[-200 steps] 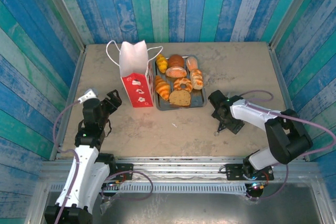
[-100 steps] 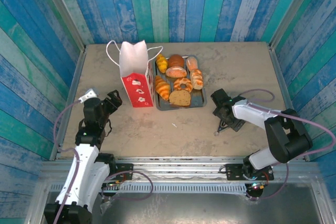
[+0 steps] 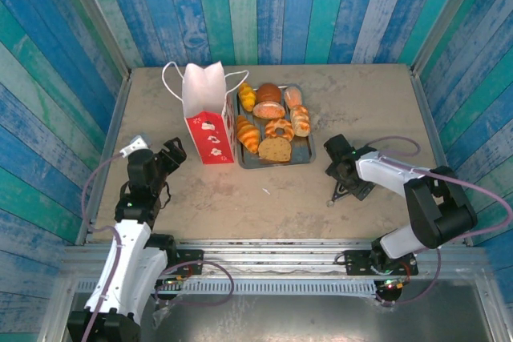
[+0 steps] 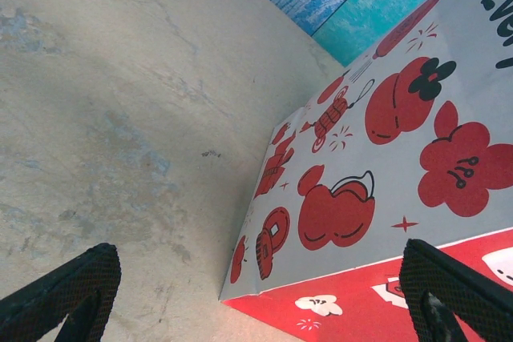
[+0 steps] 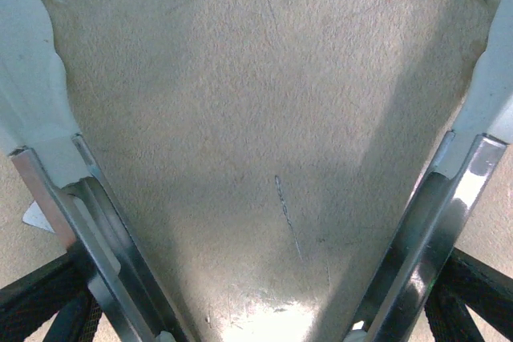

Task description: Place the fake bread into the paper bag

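The paper bag [image 3: 204,114] stands upright on the table, white above a red band, with cord handles. Just right of it lies a grey tray [image 3: 302,154] carrying the fake bread [image 3: 275,129]: several golden pastries, among them a croissant [image 3: 248,134], a ring bagel [image 3: 280,128] and a brown loaf slice [image 3: 275,150]. My left gripper [image 3: 171,153] is open, a little left of the bag's base. In the left wrist view the bag [image 4: 377,142] is close ahead between the black fingers [image 4: 72,286]. My right gripper [image 3: 346,190] is open around metal tongs on the table, right of the tray.
Blue-green plank walls close in the table on three sides. A metal rail runs along the near edge by the arm bases. The right wrist view looks straight down at bare tabletop [image 5: 256,118] between the metal arms of the tongs.
The right wrist has drifted slightly to the right, away from the tray. The left arm, bag and bread have not moved.
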### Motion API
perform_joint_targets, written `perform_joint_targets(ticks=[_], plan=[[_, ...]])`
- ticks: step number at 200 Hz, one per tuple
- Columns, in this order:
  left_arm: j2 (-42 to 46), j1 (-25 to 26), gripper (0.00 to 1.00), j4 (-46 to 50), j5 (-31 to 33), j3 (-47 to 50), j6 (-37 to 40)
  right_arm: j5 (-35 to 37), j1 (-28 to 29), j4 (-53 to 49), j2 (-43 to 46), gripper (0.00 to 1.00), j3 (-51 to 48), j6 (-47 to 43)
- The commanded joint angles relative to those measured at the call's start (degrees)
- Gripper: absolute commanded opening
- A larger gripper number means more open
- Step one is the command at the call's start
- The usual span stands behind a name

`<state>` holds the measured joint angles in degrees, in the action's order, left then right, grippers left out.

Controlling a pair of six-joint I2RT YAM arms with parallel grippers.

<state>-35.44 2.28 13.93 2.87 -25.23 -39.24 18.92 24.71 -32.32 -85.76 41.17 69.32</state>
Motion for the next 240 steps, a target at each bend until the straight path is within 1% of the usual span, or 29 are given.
perform_joint_targets(ticks=[1,9,26,50,74,100,110,127,142,159,172,189,209,240], plan=[[0.8,-0.3,0.94,0.7,0.6,-1.1,0.4,0.1,-0.7,-0.3,-0.7,0.97,-0.8,-1.0],[0.9,-0.3,0.94,0.7,0.6,-1.2,0.6,0.1,-0.7,-0.4,-1.0,0.97,-0.5,-1.2],[1.0,-0.3,0.94,0.7,0.8,-1.1,0.5,0.1,-0.7,-0.4,-1.5,0.93,-0.1,-1.5],[1.2,-0.2,0.94,1.1,1.1,-1.7,0.9,-0.2,-0.8,0.2,-0.7,0.80,-0.8,-0.8],[1.3,-0.3,0.94,2.4,2.2,-2.8,2.0,0.4,-0.8,0.2,1.5,0.72,-2.1,-0.3],[1.7,-0.3,0.94,3.7,3.5,-4.3,3.1,2.0,-0.8,0.1,5.8,0.67,-2.8,-2.6],[1.8,-0.3,0.94,3.9,3.6,-4.8,3.3,2.5,-0.9,0.1,7.6,0.67,-2.7,-4.3],[2.0,-0.3,0.94,3.9,3.4,-5.3,3.1,2.5,-1.0,1.3,11.3,0.67,-2.6,-10.5],[2.2,-0.3,0.94,4.1,3.2,-5.7,3.0,0.7,-1.6,4.0,15.9,0.67,-3.2,-17.5],[2.4,-0.2,0.94,4.1,3.2,-6.0,2.9,-3.5,-3.4,7.6,22.5,0.67,-4.6,-25.8],[2.6,-0.3,0.94,4.2,3.1,-6.0,2.9,-5.5,-4.8,9.1,26.6,0.66,-4.9,-30.0],[2.7,-0.3,0.94,4.3,2.8,-6.4,2.8,-9.0,-6.9,7.6,30.7,0.67,-2.8,-36.5],[2.7,-0.2,0.94,4.5,2.3,-7.2,2.7,-11.0,-8.6,1.6,31.2,0.67,2.9,-43.3],[2.5,-0.3,0.94,4.8,0.8,-9.5,2.5,-15.2,-10.3,-7.1,27.0,0.69,12.2,-52.7]])
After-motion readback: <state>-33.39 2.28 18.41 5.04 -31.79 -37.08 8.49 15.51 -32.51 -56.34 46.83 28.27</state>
